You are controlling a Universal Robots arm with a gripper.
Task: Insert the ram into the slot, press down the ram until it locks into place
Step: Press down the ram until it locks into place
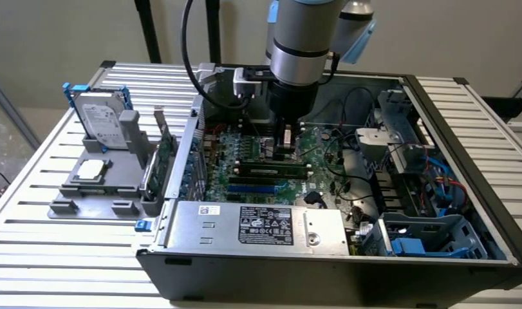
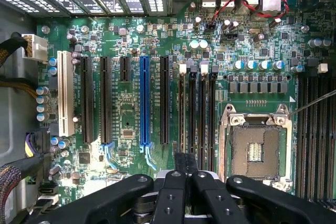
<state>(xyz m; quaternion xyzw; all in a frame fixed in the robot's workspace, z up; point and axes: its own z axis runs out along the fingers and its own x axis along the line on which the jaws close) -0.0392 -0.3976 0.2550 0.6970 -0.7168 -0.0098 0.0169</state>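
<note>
While the gripper [image 1: 288,149] hovers at twelve o'clock of the slot [image 1: 270,168] — fingers pinched shut, holding nothing — insertion isn't done

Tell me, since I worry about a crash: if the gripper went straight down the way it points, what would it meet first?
Most likely the motherboard, around the black slots beside the CPU socket. The gripper hangs above them, pointing down; depth is unclear.
</note>
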